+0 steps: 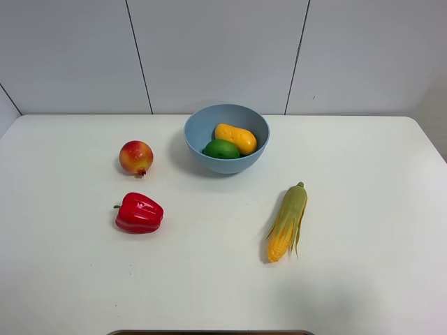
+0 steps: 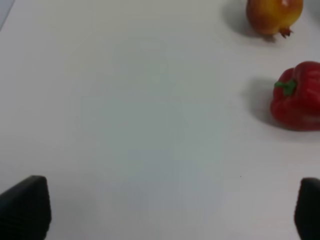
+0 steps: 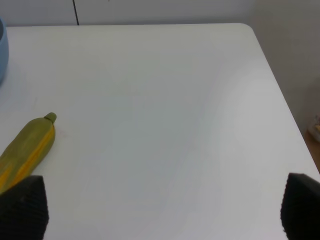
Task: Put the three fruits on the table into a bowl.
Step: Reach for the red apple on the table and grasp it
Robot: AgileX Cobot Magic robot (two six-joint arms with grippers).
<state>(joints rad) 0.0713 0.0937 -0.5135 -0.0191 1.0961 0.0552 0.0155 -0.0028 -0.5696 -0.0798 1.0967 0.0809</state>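
- Seen from the high camera, the white table (image 1: 363, 209) carries a light-blue bowl (image 1: 227, 165) toward its far edge, near the middle.
- Inside the bowl lie the orange-yellow mango (image 1: 235, 137) and the green lime (image 1: 221, 149), touching each other.
- The red-and-yellow pomegranate (image 1: 136, 157) sits on the table to the left of the bowl, apart from it.
- A red pepper (image 1: 140, 213) lies nearer the camera than the pomegranate; a corn cob (image 1: 288, 223) lies on the right, its stem end toward the bowl.
- At the left wrist, the left gripper (image 2: 167, 210) is spread wide and holds nothing, over bare table; the pomegranate (image 2: 274, 15) and pepper (image 2: 298, 96) lie beyond it to one side.
- At the right wrist, the right gripper (image 3: 161, 207) is likewise spread wide and empty, with the corn cob (image 3: 25, 152) by one fingertip and the bowl's edge (image 3: 2, 50) just in view.
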